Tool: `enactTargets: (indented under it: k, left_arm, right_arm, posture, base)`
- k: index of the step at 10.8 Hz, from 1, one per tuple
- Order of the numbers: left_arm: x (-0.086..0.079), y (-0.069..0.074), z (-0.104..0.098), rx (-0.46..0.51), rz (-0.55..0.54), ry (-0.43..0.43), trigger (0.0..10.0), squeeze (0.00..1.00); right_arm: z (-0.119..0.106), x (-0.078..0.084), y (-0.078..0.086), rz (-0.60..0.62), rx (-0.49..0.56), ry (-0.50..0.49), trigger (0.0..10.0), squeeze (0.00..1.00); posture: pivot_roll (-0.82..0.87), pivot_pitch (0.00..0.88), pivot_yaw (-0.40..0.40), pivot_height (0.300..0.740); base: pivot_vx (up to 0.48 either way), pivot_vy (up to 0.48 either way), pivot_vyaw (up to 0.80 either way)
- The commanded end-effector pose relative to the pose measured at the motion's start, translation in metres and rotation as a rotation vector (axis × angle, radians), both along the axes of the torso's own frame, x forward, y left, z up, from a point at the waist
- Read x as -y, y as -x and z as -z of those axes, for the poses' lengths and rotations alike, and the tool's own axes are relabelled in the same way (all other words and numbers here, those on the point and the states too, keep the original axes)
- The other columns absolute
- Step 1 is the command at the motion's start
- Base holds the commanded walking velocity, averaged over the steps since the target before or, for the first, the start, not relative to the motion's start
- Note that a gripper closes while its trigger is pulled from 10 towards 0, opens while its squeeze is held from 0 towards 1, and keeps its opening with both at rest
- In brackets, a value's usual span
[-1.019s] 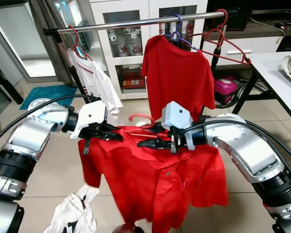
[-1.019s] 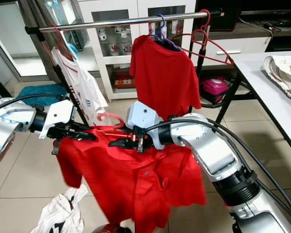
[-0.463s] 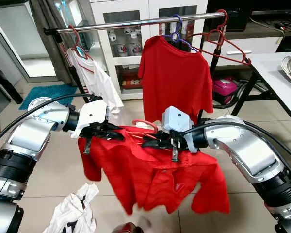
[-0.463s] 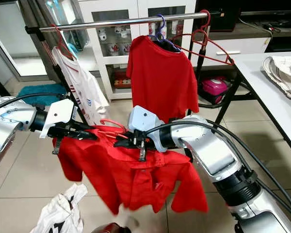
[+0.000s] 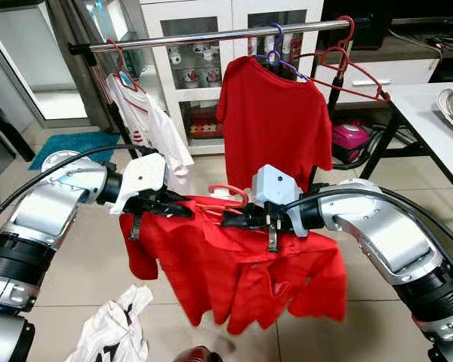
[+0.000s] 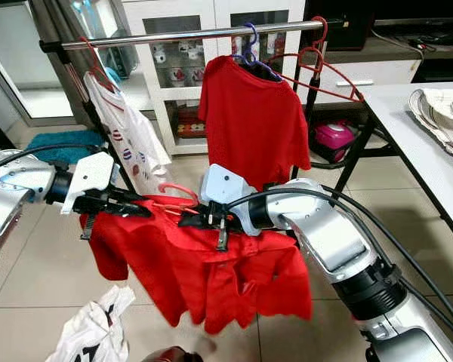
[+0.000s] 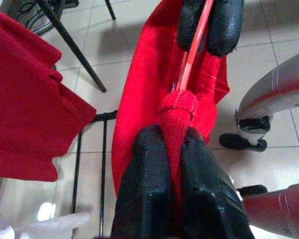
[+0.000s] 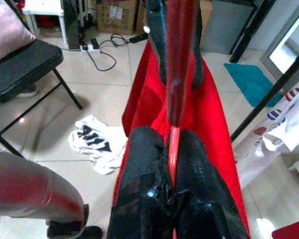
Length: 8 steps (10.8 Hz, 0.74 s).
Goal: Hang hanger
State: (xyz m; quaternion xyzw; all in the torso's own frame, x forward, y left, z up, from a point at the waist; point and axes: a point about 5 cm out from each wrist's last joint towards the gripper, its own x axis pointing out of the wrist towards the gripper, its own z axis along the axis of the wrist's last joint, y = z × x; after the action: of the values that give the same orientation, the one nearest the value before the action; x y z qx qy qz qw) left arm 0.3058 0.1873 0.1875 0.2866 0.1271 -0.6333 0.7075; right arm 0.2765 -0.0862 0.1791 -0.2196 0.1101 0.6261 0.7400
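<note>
Both end effectors — left (image 5: pixel 180 209), right (image 5: pixel 232 219) — grip the hanger (image 5: pixel 228 192).

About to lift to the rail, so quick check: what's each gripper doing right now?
Left gripper: closed on the red shirt and its hanger.
Right gripper: closed on the same hanger's wire.
</note>
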Motion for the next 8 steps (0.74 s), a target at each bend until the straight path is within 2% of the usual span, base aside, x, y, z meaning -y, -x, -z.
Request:
enactTargets:
  k: [1,2,3,7,8]
  left_arm:
    - [-0.001,-0.002,-0.021,0.070,-0.017,0.101,10.0,0.00]
    - [0.000,-0.001,-0.023,0.067,-0.015,0.126,10.0,0.00]
    - [0.000,0.000,-0.024,0.053,-0.016,0.154,10.0,1.00]
    - [-0.004,0.005,-0.033,0.037,-0.013,0.203,10.0,1.00]
    - [-0.007,0.007,-0.040,0.033,-0.057,0.269,10.0,1.00]
  right_arm:
    - [0.006,-0.003,0.004,-0.028,-0.028,0.023,0.0,0.00]
    - [0.007,-0.003,0.005,-0.027,-0.028,0.022,0.0,0.00]
    - [0.007,-0.002,0.005,-0.026,-0.029,0.021,0.0,0.00]
    - [0.009,0.004,0.001,0.033,-0.036,0.026,0.0,0.00]
    - [0.013,0.012,-0.002,0.103,-0.048,0.031,0.0,0.00]
  posture:
    - [-0.02,0.000,0.100,0.740]
    - [-0.02,0.000,0.101,0.740]
    - [-0.03,0.000,0.104,0.740]
    - [-0.02,0.000,0.104,0.740]
    - [-0.02,0.000,0.105,0.740]
  base:
    - [0.000,0.000,0.00]
    - [0.000,0.000,0.00]
    - [0.000,0.000,0.00]
    - [0.000,0.000,0.00]
    - [0.000,0.000,0.00]
